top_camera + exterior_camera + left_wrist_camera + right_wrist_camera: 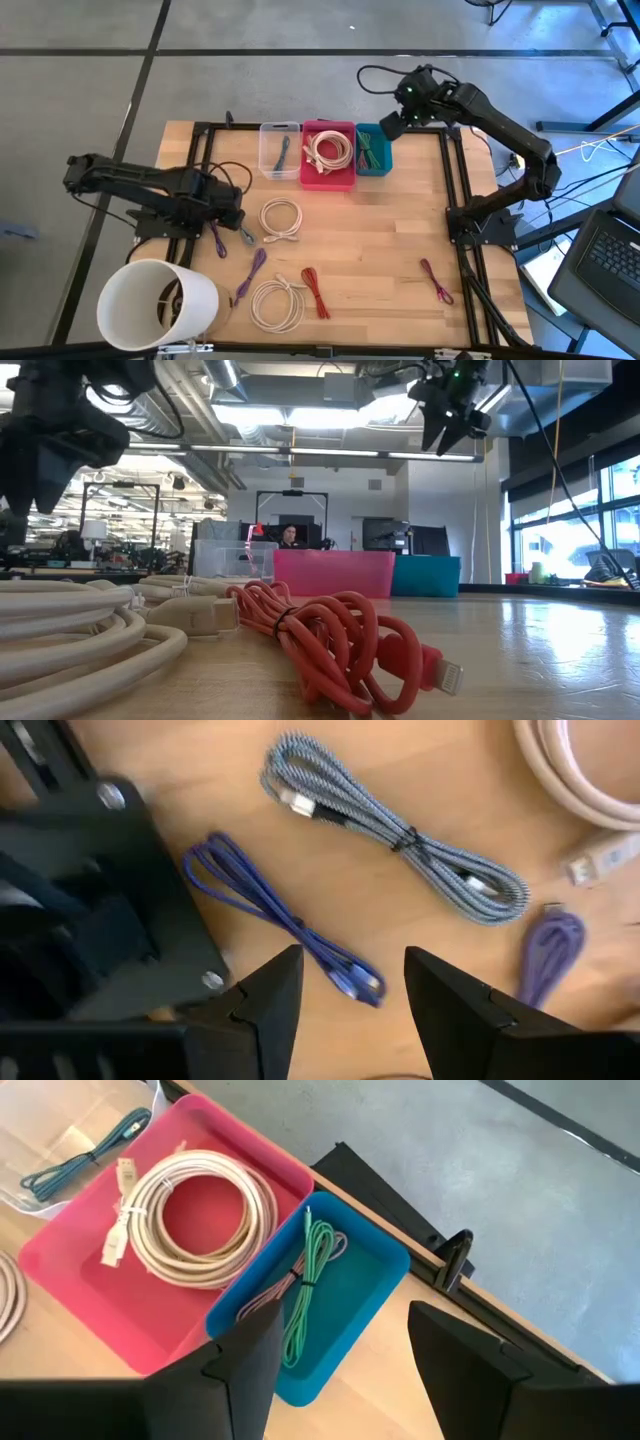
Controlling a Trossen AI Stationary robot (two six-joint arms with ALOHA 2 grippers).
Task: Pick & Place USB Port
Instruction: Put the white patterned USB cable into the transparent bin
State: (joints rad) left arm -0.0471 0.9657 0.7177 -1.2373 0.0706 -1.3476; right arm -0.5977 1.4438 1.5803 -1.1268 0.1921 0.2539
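Blue-purple and thin, a bundled cable (285, 920) lies on the pale wooden table (380, 250) directly under the left gripper (352, 982), its plug end showing in the gap between the two dark wedge-shaped fingers, which stand spread with nothing between them. Just beyond it rests a braided grey-and-white cable (395, 830), tied at its middle, and off to one side a small purple coil (548, 952); a thick cream cable (575, 780) is cut off at the frame edge, so its shape cannot be made out from the wrist.

Well apart, the right gripper (340, 1350) hangs above the far row of bins — its fingers also spread and empty. Below it sits the blue bin (375, 1265), smooth plastic, holding a green cable (310, 1280) and a dull pinkish one. Beside that, the pink bin (70, 1270) holds a coiled white cable (195, 1215), and the clear bin (280, 150) a teal one.

From table height, a red cable (330, 635) lies in the foreground and hides part of the tabletop.
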